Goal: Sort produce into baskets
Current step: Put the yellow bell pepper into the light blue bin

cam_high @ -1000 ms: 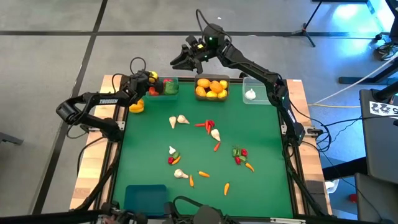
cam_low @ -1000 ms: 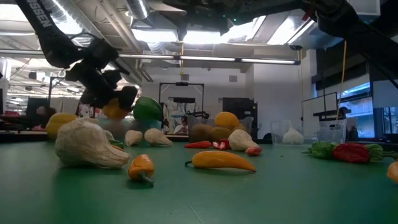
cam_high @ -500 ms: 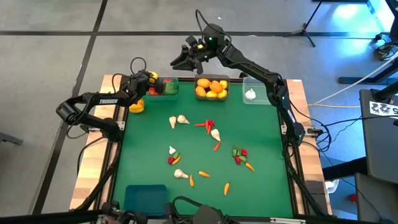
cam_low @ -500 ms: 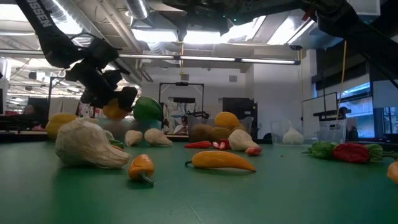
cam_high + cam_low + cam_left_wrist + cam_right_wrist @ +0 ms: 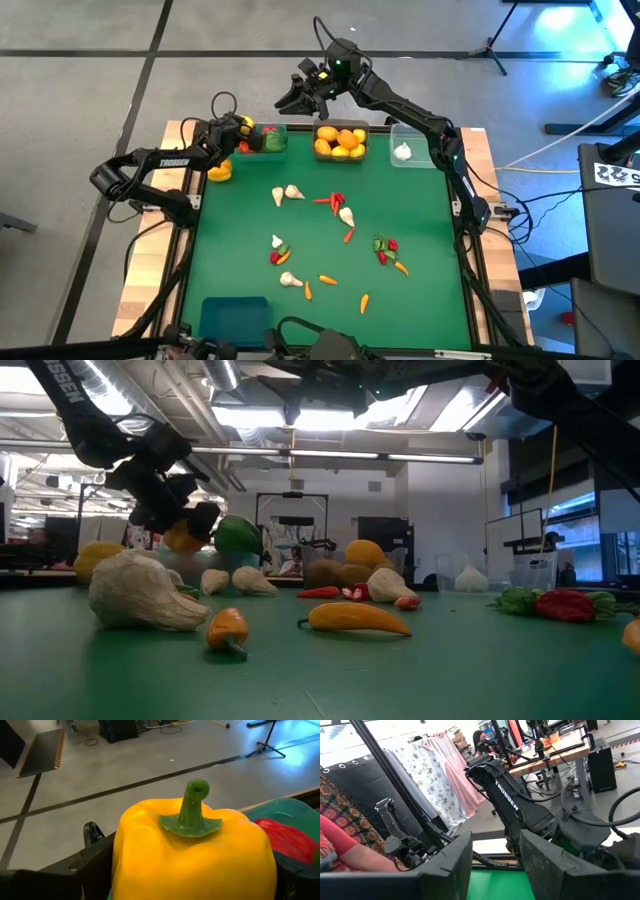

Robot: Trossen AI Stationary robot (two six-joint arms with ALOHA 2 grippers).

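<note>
From above we see our left tool (image 5: 238,128) at the teal bin (image 5: 262,140) on the tabletop's (image 5: 240,250) far edge, clamped on a yellow pepper (image 5: 243,124). Only the left wrist view shows that pepper's (image 5: 192,855) glossy, lobed skin and stubby green stem, with a red pepper (image 5: 287,840) in the bin beyond. Our right tool (image 5: 297,97) hangs beyond the tabletop, fingers (image 5: 445,870) parted, empty. The low view shows lumpy white garlic (image 5: 140,592) and smooth chili peppers (image 5: 355,618) scattered on green felt.
</note>
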